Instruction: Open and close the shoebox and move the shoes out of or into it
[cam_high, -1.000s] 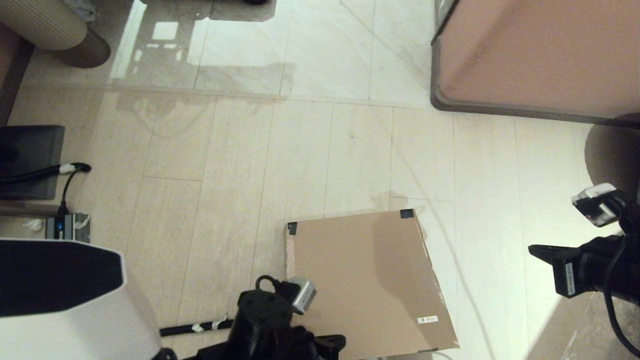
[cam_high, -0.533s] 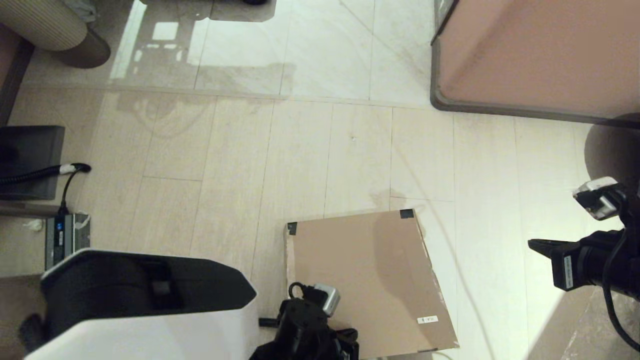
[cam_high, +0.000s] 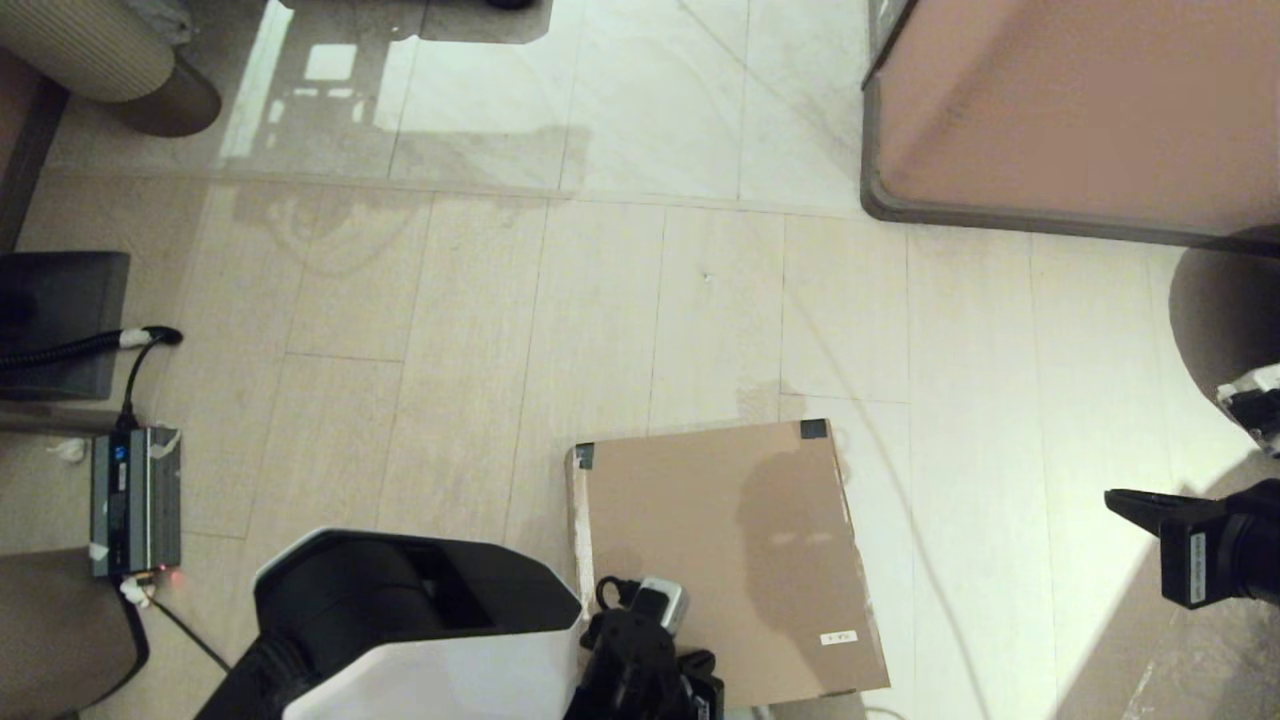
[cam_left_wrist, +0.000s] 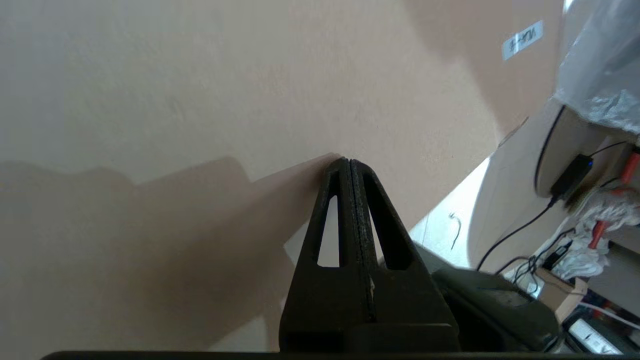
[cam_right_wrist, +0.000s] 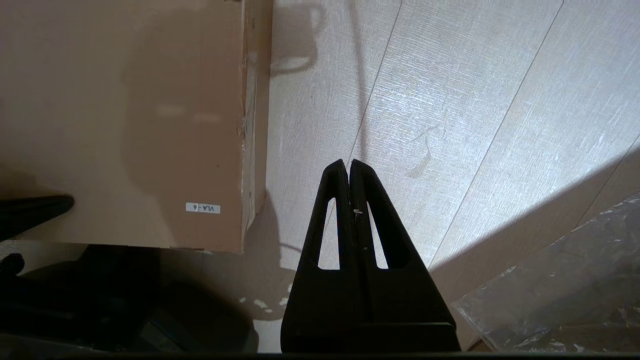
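Observation:
The brown cardboard shoebox (cam_high: 740, 530) (cam_right_wrist: 125, 100) lies on the floor with its lid down. Dark tape (cam_high: 814, 428) marks its two far corners and a small white label (cam_high: 838, 637) (cam_right_wrist: 202, 208) sits near the right front. My left gripper (cam_left_wrist: 349, 161) is shut, its tip against the lid (cam_left_wrist: 250, 90) at the box's near left part. Off to the box's right, my right gripper (cam_high: 1112, 497) (cam_right_wrist: 348, 162) hangs shut over bare floor, holding nothing. The shoes are out of view.
A large pinkish-brown cabinet (cam_high: 1080, 110) with a grey rim stands at the far right. A power brick (cam_high: 135, 500) with cables lies at the left, by a dark box (cam_high: 60, 320). My left arm's white and black cover (cam_high: 400, 620) fills the near left. Clear plastic (cam_right_wrist: 565, 300) lies near right.
My left arm swung right and set its shut tip on the lid. The lid's near edge has sunk lower. My right arm rose slightly.

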